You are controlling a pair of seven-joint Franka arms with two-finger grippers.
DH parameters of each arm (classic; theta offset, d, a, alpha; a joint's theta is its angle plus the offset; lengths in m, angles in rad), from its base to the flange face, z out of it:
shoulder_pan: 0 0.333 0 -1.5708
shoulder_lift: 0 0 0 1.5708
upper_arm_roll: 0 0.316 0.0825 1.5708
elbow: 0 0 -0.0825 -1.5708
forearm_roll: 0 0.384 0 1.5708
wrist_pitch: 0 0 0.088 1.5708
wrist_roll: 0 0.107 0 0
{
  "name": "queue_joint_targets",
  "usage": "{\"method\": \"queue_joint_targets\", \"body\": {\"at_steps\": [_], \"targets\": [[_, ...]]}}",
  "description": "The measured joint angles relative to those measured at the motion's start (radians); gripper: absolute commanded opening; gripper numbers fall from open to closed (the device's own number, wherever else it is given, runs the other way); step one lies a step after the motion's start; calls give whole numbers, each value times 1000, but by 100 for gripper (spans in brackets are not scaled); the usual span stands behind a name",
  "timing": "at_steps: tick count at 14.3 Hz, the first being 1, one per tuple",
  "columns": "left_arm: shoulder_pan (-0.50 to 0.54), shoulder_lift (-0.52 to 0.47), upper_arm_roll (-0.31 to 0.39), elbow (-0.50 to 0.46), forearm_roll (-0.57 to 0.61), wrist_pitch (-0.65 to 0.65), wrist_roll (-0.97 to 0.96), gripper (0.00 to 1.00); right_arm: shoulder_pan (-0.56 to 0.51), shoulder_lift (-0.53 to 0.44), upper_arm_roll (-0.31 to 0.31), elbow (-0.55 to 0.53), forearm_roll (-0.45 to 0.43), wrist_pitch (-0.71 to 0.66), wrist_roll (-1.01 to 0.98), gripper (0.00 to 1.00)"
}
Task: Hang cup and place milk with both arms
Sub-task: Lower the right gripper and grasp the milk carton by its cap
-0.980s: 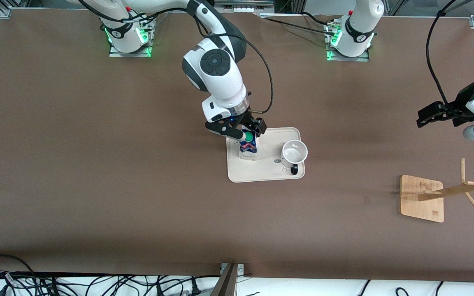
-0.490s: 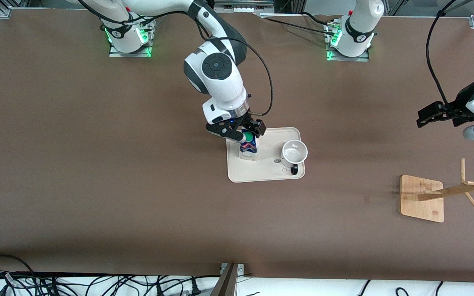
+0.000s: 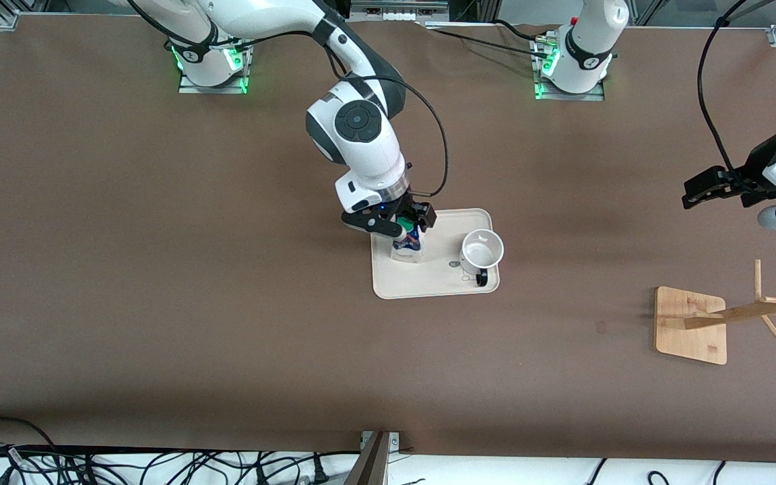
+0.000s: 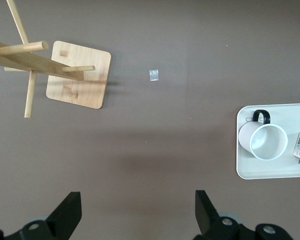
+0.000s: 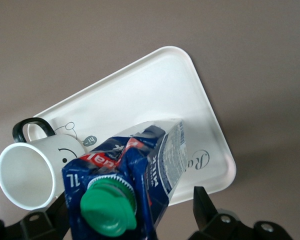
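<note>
The milk (image 3: 407,247) stands upright on the white tray (image 3: 442,281), at the tray's end toward the right arm. In the right wrist view the milk (image 5: 145,160) shows its green cap between the jaws. My right gripper (image 3: 398,225) is open and sits down around the carton's top, with a gap on one side; it also shows in its own wrist view (image 5: 130,205). The cup (image 3: 481,250) stands upright on the same tray, beside the milk toward the left arm's end, and it shows in the wrist views (image 4: 262,141) (image 5: 27,172). My left gripper (image 3: 698,192) (image 4: 138,205) is open and empty, waiting high over bare table.
A wooden cup rack with a square base (image 3: 690,325) (image 4: 79,75) and slanted pegs stands toward the left arm's end, nearer the front camera than the tray. A small scrap (image 3: 601,327) lies on the brown table between tray and rack.
My right gripper has come down and shifted slightly over the milk, so its jaws now partly cover the green cap in the front view. The left arm, cup and tray have not moved.
</note>
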Motion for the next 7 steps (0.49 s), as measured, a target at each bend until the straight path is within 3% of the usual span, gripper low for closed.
{"method": "queue_joint_targets", "body": {"at_steps": [7], "targets": [[0, 0, 0, 0, 0, 0, 0, 100, -2, 8, -13, 1, 0, 4, -132, 98]]}}
